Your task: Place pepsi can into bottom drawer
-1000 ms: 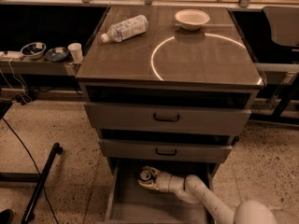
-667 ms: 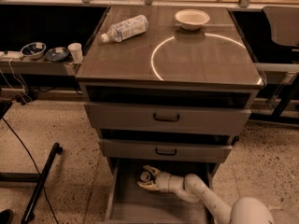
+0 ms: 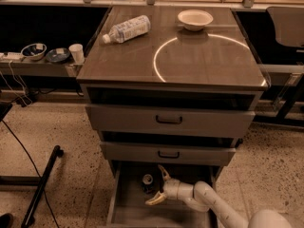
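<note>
The white arm (image 3: 216,207) is seen at the lower right edge, reaching leftward into the bottom drawer (image 3: 127,209), which is pulled out. The tool (image 3: 158,187) is located inside this drawer, toward its rear half. Its two fingers (image 3: 164,173) are spread wide apart, one pointing up and back, the other down and forward; nothing is gripped between them. The pepsi can (image 3: 147,180) is positioned upright on the drawer floor, just left of the spread fingertips, with its silver top facing upward. Whether a fingertip touches the can cannot be determined.

Above the open drawer, the middle drawer (image 3: 142,152) and the top drawer (image 3: 123,118) are shown closed, each fitted with a black handle. On the counter (image 3: 209,70), a bright ring of light (image 3: 156,66) is visible. A clear plastic bottle (image 3: 127,29) is laid on its side at the far left of the counter, and a white bowl (image 3: 195,19) is placed at the far centre, well apart from the bottle.
</note>
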Available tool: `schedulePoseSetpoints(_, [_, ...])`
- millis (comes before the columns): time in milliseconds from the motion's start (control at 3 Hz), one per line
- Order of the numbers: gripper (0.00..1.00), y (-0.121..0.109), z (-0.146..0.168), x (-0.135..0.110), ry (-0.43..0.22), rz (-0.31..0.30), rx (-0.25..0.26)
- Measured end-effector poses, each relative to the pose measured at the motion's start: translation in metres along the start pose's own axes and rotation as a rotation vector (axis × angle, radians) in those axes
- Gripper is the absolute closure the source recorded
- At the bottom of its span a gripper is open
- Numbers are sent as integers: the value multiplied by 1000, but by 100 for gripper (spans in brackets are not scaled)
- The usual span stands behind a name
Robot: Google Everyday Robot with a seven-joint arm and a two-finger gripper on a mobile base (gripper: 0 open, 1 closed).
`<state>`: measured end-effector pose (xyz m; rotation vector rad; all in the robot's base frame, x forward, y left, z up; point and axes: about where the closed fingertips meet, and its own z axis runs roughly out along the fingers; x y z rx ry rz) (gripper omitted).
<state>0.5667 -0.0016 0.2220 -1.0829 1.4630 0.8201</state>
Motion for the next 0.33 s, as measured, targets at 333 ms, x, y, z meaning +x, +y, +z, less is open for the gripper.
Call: schedulePoseSetpoints(333, [0, 1, 0, 0, -1, 1, 0])
